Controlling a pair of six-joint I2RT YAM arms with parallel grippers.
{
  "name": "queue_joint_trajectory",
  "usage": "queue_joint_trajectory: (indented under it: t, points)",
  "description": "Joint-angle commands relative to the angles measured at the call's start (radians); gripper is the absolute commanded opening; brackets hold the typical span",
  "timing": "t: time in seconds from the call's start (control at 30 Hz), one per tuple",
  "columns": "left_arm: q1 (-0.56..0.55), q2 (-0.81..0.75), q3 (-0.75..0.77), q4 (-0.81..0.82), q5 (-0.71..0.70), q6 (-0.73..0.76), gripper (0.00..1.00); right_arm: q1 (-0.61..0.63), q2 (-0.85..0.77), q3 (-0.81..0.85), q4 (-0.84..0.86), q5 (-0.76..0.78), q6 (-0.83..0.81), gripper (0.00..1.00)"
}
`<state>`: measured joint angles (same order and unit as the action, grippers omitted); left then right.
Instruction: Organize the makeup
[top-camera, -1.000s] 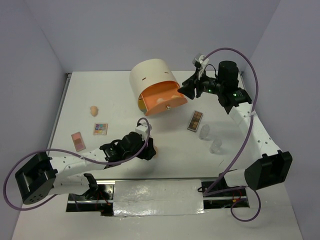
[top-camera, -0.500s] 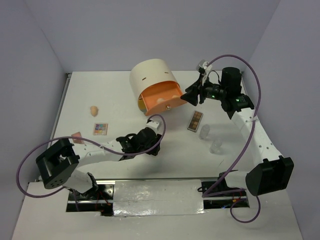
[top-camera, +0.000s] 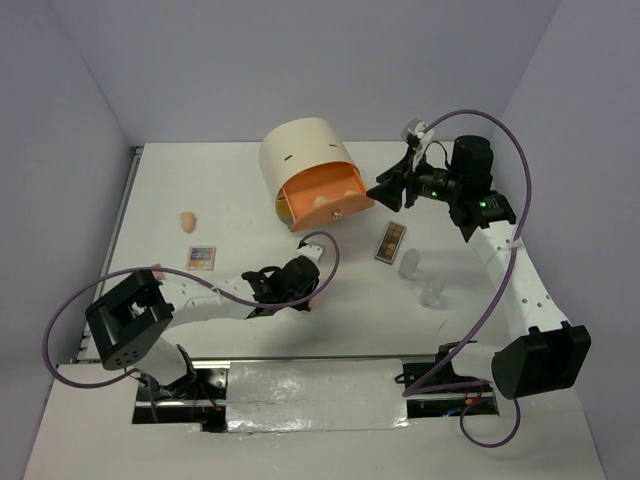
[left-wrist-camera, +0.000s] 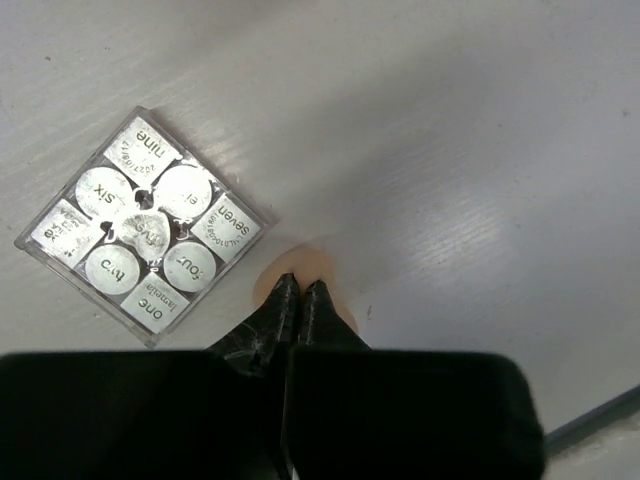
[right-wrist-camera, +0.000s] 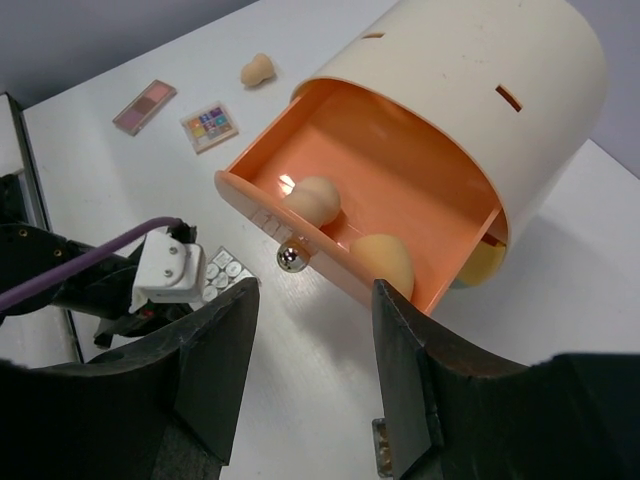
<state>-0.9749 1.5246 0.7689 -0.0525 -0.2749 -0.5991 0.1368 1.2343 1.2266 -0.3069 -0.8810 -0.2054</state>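
My left gripper (left-wrist-camera: 300, 288) is shut, its tips pinched into a peach sponge (left-wrist-camera: 318, 262) lying on the table; in the top view it (top-camera: 306, 287) sits at mid-table. Just left of it lies a square grey-white palette (left-wrist-camera: 145, 225). My right gripper (right-wrist-camera: 314, 290) hangs open and holds nothing, just right of the open orange drawer (right-wrist-camera: 385, 175), which holds two sponges (right-wrist-camera: 315, 200). Another sponge (top-camera: 188, 221), a colourful palette (top-camera: 202, 257), a long brown palette (top-camera: 391, 240) and two clear bottles (top-camera: 409, 264) lie around.
The cream cylindrical unit (top-camera: 305, 155) stands at the back centre, its drawer pulled out toward the front. A pinkish card (right-wrist-camera: 145, 105) lies at the far left, partly hidden by my left arm in the top view. Purple cables loop off both arms.
My left arm has come down a little and its gripper has shut on the sponge. My right gripper has drawn back slightly to the right of the drawer.
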Motion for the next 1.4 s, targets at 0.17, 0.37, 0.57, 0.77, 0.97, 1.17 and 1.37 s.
queue_joint_trajectory:
  t: [0.17,0.37,0.57,0.77,0.97,1.17,1.37]
  points:
    - [-0.013,-0.380,0.007,0.023,0.117,0.065,0.00,-0.020,-0.068,-0.010,-0.040,-0.056,-0.077,0.71]
    - [0.067,-0.529,0.136,0.037,0.189,0.183,0.00,-0.036,-0.145,-0.099,0.020,-0.007,-0.095,1.00]
    - [0.276,-0.384,0.367,0.043,0.265,0.298,0.00,-0.048,-0.167,-0.131,0.038,-0.042,-0.094,0.95]
    - [0.375,-0.192,0.487,0.134,0.322,0.315,0.03,-0.051,-0.162,-0.141,0.037,-0.085,-0.069,0.50]
    - [0.387,-0.087,0.543,0.112,0.310,0.346,0.12,-0.055,-0.167,-0.168,0.071,-0.084,-0.042,0.40]
    - [0.389,-0.058,0.570,0.098,0.279,0.343,0.55,-0.060,-0.159,-0.174,0.074,-0.078,-0.042,0.43]
    - [0.390,-0.058,0.596,0.068,0.283,0.337,0.60,-0.063,-0.148,-0.167,0.071,-0.079,-0.046,0.45]
